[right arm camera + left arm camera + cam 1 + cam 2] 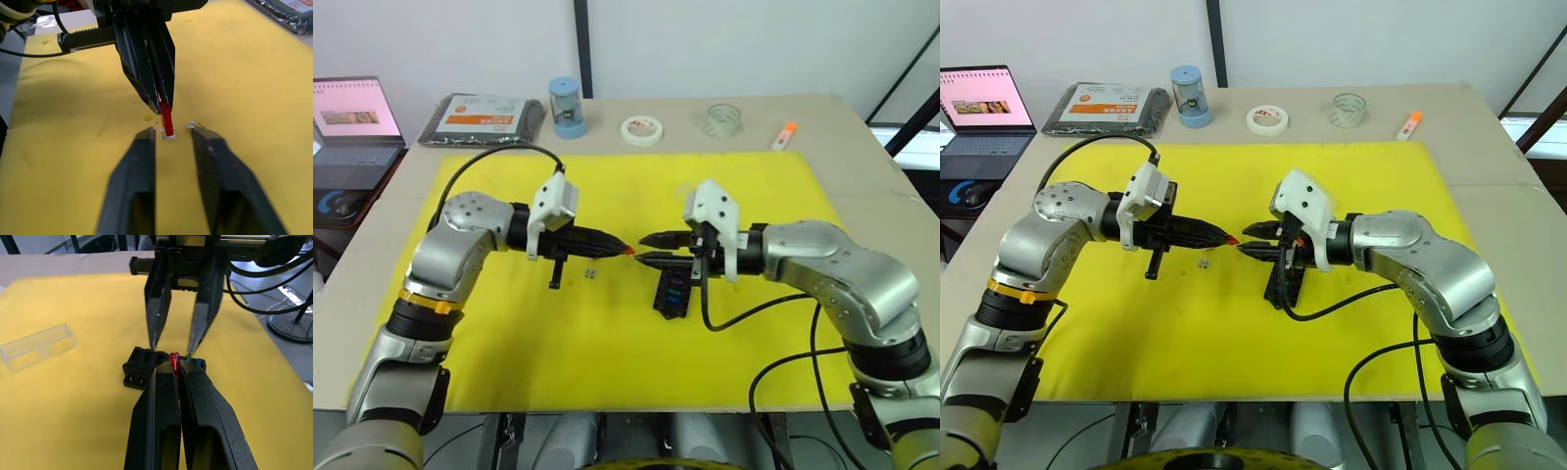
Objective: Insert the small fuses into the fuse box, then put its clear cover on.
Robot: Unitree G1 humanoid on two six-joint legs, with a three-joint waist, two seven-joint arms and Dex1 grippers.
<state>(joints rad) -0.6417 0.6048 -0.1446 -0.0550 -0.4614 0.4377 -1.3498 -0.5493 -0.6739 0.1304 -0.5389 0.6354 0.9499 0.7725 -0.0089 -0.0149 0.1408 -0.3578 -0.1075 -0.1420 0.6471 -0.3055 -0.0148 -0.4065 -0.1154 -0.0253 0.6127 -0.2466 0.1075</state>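
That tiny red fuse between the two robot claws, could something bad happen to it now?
Maybe. The left gripper pinches the red fuse only by its very tip, so it might slip and drop onto the yellow mat. The right gripper is open right around it, so a bump during a handover could knock it loose. The fuse box sits below, so the fingers might nudge it.

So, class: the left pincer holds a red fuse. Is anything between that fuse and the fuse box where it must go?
Yes. The open right pincer hovers tip to tip with the left pincer, between the red fuse and the fuse box lying beneath the right pincer on the yellow mat.
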